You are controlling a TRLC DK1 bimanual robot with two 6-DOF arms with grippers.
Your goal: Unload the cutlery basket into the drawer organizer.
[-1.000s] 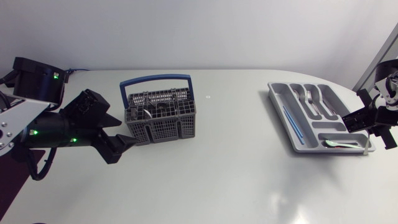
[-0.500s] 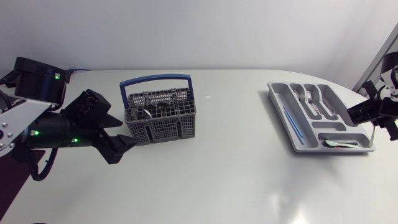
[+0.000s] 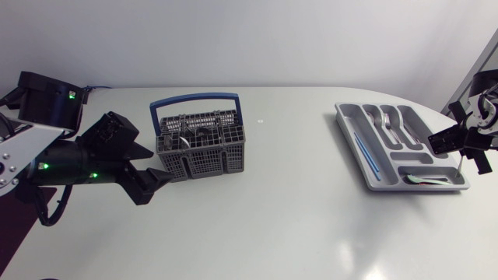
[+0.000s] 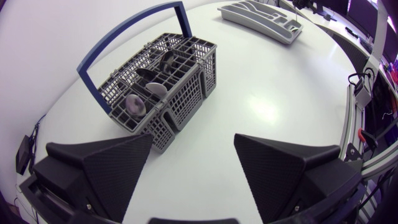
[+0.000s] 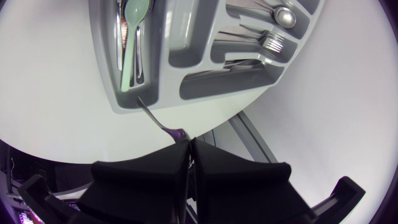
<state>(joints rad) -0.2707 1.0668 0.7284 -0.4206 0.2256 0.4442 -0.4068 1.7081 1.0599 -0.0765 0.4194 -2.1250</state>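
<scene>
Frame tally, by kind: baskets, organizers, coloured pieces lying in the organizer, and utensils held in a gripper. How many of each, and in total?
Cutlery basket: 1
Drawer organizer: 1
Blue sticks in the organizer: 2
Green spoon in the organizer: 1
Metal utensil held in the right gripper: 1
Total: 6

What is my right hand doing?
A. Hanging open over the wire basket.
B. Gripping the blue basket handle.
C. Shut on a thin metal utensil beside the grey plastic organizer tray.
C: the right hand pinches a thin metal utensil beside the grey plastic organizer tray.
</scene>
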